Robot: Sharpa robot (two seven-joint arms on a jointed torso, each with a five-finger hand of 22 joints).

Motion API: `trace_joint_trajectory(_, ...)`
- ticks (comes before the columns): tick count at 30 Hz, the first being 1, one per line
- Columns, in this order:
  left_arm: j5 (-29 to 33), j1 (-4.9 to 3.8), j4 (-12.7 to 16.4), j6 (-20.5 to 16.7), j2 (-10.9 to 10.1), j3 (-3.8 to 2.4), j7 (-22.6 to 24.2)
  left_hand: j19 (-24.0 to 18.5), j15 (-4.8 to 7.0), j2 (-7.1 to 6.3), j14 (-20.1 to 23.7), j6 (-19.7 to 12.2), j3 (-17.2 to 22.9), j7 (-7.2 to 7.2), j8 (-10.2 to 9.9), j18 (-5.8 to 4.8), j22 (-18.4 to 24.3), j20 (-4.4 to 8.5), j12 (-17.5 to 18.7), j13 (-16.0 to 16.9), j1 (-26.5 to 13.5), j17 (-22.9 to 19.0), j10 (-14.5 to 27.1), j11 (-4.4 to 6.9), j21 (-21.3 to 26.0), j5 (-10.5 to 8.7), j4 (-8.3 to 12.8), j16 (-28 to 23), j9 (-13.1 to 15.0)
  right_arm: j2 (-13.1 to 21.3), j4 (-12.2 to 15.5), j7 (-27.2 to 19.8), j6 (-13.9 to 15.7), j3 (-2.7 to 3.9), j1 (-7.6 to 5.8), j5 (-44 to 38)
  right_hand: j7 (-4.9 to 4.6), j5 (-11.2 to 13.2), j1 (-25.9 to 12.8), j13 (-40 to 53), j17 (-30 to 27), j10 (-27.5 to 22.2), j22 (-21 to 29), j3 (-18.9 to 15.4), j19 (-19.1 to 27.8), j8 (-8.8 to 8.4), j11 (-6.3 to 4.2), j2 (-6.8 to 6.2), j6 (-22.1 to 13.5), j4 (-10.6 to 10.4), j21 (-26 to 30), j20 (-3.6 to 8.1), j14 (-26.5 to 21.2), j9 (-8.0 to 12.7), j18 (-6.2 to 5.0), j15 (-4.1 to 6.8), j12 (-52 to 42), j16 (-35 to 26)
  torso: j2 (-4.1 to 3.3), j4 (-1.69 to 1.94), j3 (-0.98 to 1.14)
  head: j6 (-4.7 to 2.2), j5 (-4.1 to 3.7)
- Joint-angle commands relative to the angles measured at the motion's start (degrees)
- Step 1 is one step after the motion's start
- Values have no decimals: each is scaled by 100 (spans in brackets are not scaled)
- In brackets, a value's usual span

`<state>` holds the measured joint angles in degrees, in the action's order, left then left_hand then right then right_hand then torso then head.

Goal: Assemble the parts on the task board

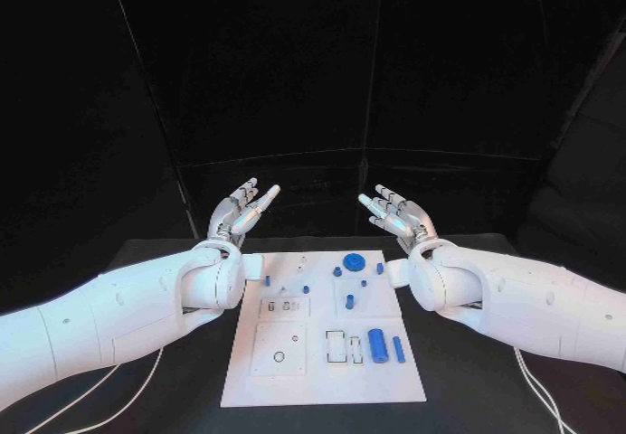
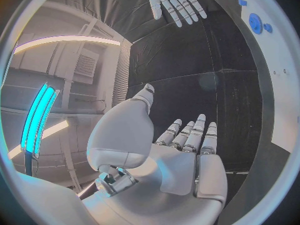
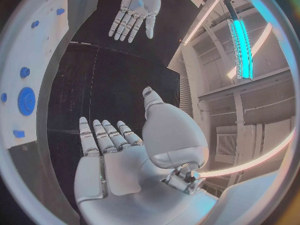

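The white task board (image 1: 392,384) lies in the middle of the black table. On it I see a blue round disc (image 1: 354,261) near the far edge, a blue cylinder (image 1: 377,345) with a thinner blue bar (image 1: 398,349) beside it at the near right, and small blue pegs (image 1: 350,299). Both hands are raised above the far end of the board, empty. My left hand (image 1: 240,210) is open with fingers straight, also seen from its wrist (image 2: 187,150). My right hand (image 1: 399,215) is open likewise (image 3: 109,145). The disc (image 3: 26,101) shows on the board (image 3: 47,45).
The board has rectangular cut-outs (image 1: 336,343) and a round hole (image 1: 279,356) in its near half. Black table surface (image 1: 508,362) runs on both sides of the board. White cables (image 1: 124,384) trail under the left arm.
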<state>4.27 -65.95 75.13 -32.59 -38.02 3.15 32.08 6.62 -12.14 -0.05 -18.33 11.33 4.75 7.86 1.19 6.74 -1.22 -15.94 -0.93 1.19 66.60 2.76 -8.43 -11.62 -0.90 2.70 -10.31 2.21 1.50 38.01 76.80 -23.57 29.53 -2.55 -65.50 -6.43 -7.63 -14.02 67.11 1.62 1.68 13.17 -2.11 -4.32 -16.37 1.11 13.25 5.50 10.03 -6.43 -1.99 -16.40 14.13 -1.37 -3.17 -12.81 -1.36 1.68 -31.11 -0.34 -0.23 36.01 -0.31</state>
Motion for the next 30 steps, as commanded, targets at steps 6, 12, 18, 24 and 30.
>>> trace_joint_trajectory(6, 203, -43, -98, 633, 43, 14, 365, 93, -51, 3, -283, 212, 41, 675, 59, 136, -33, -89, -55, 28, 264, 56, -188, -141, -75, 35, -75, 104, 24, -211, -430, 551, -1542, -72, -182, -824, -777, 508, 1452, 235, 206, 3357, -291, -125, -2300, 607, -17, -142, 2581, 1103, -632, -26, 3303, -263, -587, 117, -819, 703, 1, -1, -1, 1, 0)
trace_joint_trajectory(12, 202, -69, 167, 757, -268, 15, 291, 310, -105, 26, -516, 383, 45, 750, 76, 90, -80, -92, -80, 50, 312, 99, -449, -234, -159, 34, -52, 180, 38, 27, -564, 718, -758, -73, -256, -2547, -638, 451, 1592, 199, 203, 3902, -276, -67, -2708, 704, -172, -46, 3505, 1435, -775, -8, 3905, -259, -732, 288, -841, 701, -143, 31, -38, -9, 39)
trace_joint_trajectory(18, 248, -80, 475, 690, -420, 15, 350, 1210, -242, 83, -1500, 815, 34, 809, 133, -48, -261, -81, -222, 130, 427, 255, -1342, -437, -511, 34, 42, 506, 76, 137, -535, 1044, -548, -66, -299, -3400, -558, 315, 1560, 196, 215, 4402, -294, 9, -3216, 692, -308, 66, 4032, 1632, -980, 139, 4588, -245, -753, 479, -791, 769, -255, 63, -49, -72, 31)
trace_joint_trajectory(24, 283, -153, 794, 651, -605, 16, 395, 2734, -110, 155, -2382, 1614, -40, 776, 236, 72, -518, -69, -393, 189, 557, 335, -2499, -336, -1107, 33, 212, 761, 131, 214, -501, 1270, -632, -63, -416, -4218, -452, 296, 1436, 194, 268, 4825, -347, 98, -3833, 589, -445, 140, 4346, 1880, -1257, 412, 5384, -240, -748, 728, -617, 830, -397, 103, -34, -134, 30)
trace_joint_trajectory(30, 292, -191, 1011, 714, -782, 17, 382, 3386, 101, 230, -3071, 2407, -154, 757, 300, 289, -569, -54, -559, 244, 616, 358, -3738, -165, -1366, 28, 330, 906, 165, 178, -496, 1560, -902, -57, -507, -5479, -337, 295, 1334, 203, 458, 5197, -554, 110, -4658, 519, -606, 127, 4576, 2113, -1778, 798, 6343, -247, -749, 1022, -505, 1092, -531, 120, -70, -111, -17)
